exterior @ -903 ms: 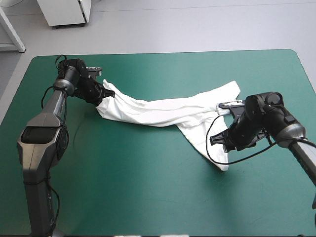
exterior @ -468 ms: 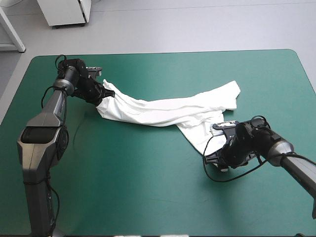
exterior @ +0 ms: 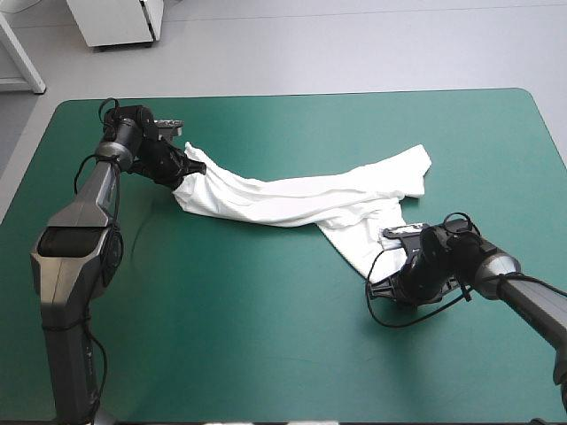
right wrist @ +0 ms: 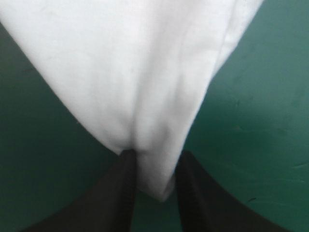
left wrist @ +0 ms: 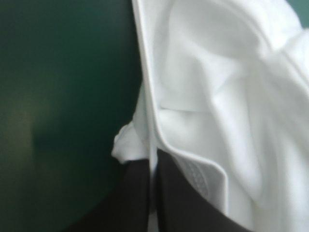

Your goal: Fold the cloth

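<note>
Right gripper [right wrist: 154,157] first: its black fingers stand slightly parted, straddling the pointed near tip of the T-shirt [right wrist: 135,72]. Teal-green shows in the gap behind the tip, so it's a straddle, not a pinch yet. And that's the news. Just before, this arm sat higher and closer to the table's right edge; now it has swung in and dropped low, nose to that tip. I read it as lining up a second hold.

Over to the left gripper [exterior: 188,166], near the far-left corner: pressed together on a hemmed edge, a fold of white bunched at its fingertips [left wrist: 153,159]. No change there, and the T-shirt [exterior: 292,199] hasn't shifted either. It runs as a long twisted band from that grip toward the table's right edge, with a flap trailing down to the right gripper [exterior: 394,285].

Around it, just bare teal-green cover [exterior: 266,354], with no object blocking either arm. The real obstacle is the cloth itself: roped and wrinkled, it needs spreading before any clean fold.
</note>
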Robot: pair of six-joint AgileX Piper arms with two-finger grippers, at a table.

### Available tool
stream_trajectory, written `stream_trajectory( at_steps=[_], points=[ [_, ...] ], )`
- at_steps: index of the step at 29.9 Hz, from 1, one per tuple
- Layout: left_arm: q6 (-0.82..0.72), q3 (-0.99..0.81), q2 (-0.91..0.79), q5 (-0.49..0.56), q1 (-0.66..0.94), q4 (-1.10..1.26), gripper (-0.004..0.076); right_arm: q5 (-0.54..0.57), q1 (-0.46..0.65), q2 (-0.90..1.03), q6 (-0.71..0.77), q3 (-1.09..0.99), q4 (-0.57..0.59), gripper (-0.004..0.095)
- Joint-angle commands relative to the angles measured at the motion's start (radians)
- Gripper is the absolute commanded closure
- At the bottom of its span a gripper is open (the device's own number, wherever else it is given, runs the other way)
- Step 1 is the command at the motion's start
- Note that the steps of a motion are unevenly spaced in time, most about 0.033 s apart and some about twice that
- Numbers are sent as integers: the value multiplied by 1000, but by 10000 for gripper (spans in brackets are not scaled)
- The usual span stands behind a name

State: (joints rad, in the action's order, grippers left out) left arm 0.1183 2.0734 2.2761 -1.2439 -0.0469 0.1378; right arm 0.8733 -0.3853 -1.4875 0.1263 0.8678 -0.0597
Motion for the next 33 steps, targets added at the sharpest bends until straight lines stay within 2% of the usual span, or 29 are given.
stream_trajectory(
  at_steps=[1,2,10,17,23,33],
  points=[
    [4,7,-23,-4,-1,14,746,-56,1,-12,-1,2,-35,889],
    [4,7,-23,-4,-1,17,746,-53,1,-12,-1,2,-35,918],
    [39,17,-75,-41,-1,36,746,46,1,57,-5,106,31,925],
    [41,112,-228,-43,-1,36,746,150,1,200,-5,405,196,925],
    [46,226,-393,-43,-1,51,746,197,1,260,-5,662,316,925],
    [42,453,-603,-37,-1,189,746,172,1,265,-95,1131,360,925]
  ],
)
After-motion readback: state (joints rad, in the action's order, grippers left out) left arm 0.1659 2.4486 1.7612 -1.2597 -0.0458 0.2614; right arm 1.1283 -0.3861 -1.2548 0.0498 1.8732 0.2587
